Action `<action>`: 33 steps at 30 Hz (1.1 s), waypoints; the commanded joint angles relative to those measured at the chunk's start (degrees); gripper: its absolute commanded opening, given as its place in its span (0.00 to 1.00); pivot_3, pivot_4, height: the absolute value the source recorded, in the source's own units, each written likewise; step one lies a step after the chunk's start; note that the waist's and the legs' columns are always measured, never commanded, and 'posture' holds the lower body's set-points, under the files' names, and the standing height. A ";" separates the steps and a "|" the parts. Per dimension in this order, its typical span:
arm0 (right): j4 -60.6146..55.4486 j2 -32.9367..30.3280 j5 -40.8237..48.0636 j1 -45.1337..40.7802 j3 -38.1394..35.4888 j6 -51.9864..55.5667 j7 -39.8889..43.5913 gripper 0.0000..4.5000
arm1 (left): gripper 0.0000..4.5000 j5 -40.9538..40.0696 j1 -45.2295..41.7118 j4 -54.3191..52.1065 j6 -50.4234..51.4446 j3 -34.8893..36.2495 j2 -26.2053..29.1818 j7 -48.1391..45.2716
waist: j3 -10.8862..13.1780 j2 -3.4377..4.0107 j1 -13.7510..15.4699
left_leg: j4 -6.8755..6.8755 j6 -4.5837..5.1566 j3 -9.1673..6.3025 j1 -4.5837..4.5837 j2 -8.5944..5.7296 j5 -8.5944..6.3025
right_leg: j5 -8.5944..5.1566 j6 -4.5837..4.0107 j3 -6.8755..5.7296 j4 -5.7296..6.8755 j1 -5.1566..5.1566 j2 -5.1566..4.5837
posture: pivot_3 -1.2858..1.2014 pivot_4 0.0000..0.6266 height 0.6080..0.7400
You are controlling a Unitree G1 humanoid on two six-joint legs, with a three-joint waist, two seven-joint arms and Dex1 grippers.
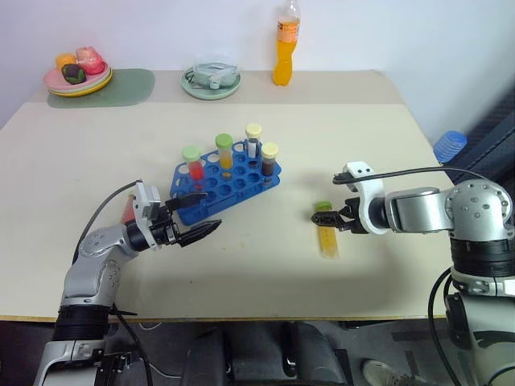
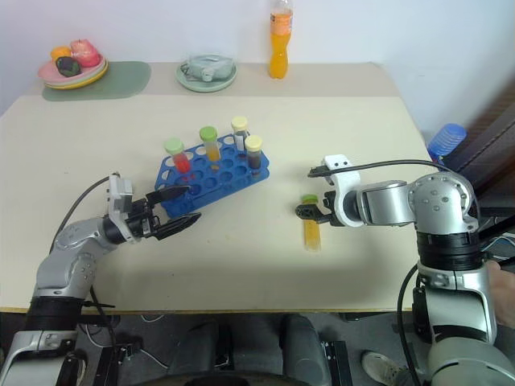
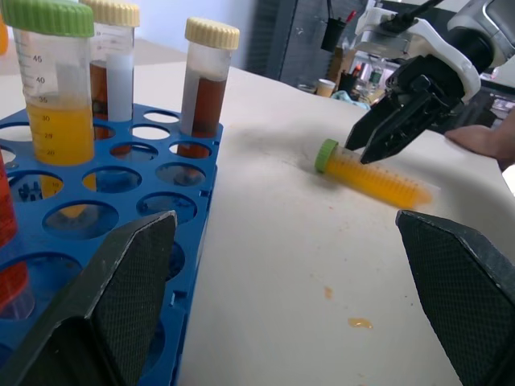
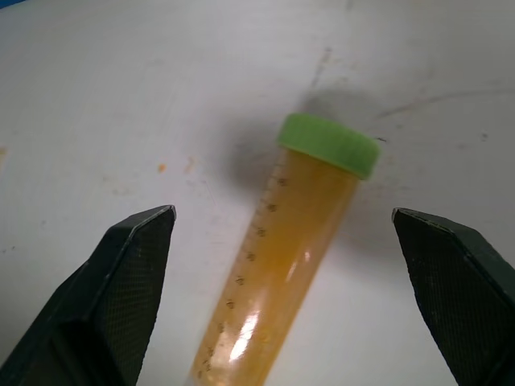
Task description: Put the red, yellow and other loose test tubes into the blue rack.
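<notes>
Right gripper spread wide, pointed down and leftward over the yellow tube, a finger on either side, nothing held. That green-capped tube flat on the table, cap toward the far side, well right of the blue rack. Left gripper likewise wide open and empty, held level just at the rack's near-left corner, pointing right.

Standing upright in the rack: a green-capped red tube at the left, a green-capped orange tube beside it, a cream-capped pale tube farther right, and a cream-capped dark brown tube at the right end. Many holes free.

Farther off, at the table's far edge: an orange drink bottle, a green plate holding a clear item, and stacked plates of toy food on a green mat at far left.
</notes>
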 commanded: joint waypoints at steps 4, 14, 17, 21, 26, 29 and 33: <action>1.25 1.76 2.82 -1.35 -0.91 0.34 -4.52 0.98 | 1.00 -0.36 -0.02 -1.22 -0.55 -0.01 -0.40 -0.23 | 0.00 0.00 0.00 | 0.00 0.00 0.00 -0.05 0.00 0.00 | 0.00 0.00 0.00 0.00 -0.06 0.00 | 0.52 0.24 1.00; 1.92 3.62 1.42 -1.40 1.09 0.34 -6.17 0.93 | 1.00 -0.53 1.48 -2.43 -0.65 0.54 -0.29 -0.04 | 0.00 0.00 -0.03 | 0.01 0.00 0.00 -0.05 0.00 0.00 | 0.00 0.01 0.00 0.03 -0.07 0.00 | 0.52 0.24 1.00; 1.03 3.81 -0.62 -0.82 2.83 0.34 -5.63 0.70 | 1.00 -0.63 1.76 -3.00 -0.44 0.54 -0.27 0.33 | 0.00 0.00 -0.05 | 0.01 0.00 0.00 -0.05 0.00 0.00 | 0.00 0.01 0.00 0.03 -0.07 0.01 | 0.52 0.24 1.00; -0.53 3.92 -3.96 0.07 4.33 0.34 -3.92 0.24 | 1.00 -0.75 2.10 -3.48 -0.23 0.77 -0.17 0.73 | -0.04 -0.03 -0.20 | 0.01 0.00 -0.01 -0.05 0.01 0.00 | 0.00 0.01 0.00 0.04 -0.07 0.01 | 0.52 0.24 1.00; -7.29 1.74 -10.80 -0.33 7.85 -1.23 2.51 0.18 | 1.00 -1.03 2.75 -4.57 0.17 1.09 0.07 1.24 | -0.04 -0.03 -0.19 | 0.01 0.00 -0.01 -0.04 0.01 0.00 | 0.00 0.01 0.00 0.05 -0.07 0.01 | 0.52 0.24 1.00; -14.85 -1.02 -14.07 -0.41 10.09 -7.34 14.21 0.18 | 1.00 -1.08 2.94 -4.63 0.15 1.33 0.24 1.47 | -0.04 -0.02 -0.14 | 0.01 0.00 -0.01 -0.06 0.01 0.00 | 0.00 0.01 0.00 0.05 -0.10 0.00 | 0.52 0.24 1.00; -22.68 -2.04 -15.47 1.40 9.76 -17.53 31.55 0.18 | 1.00 -1.25 3.10 -4.17 -0.09 1.80 0.68 1.25 | -0.04 -0.03 -0.07 | 0.01 0.01 -0.03 -0.08 0.01 -0.01 | 0.00 0.01 0.00 0.02 -0.13 0.03 | 0.52 0.24 1.00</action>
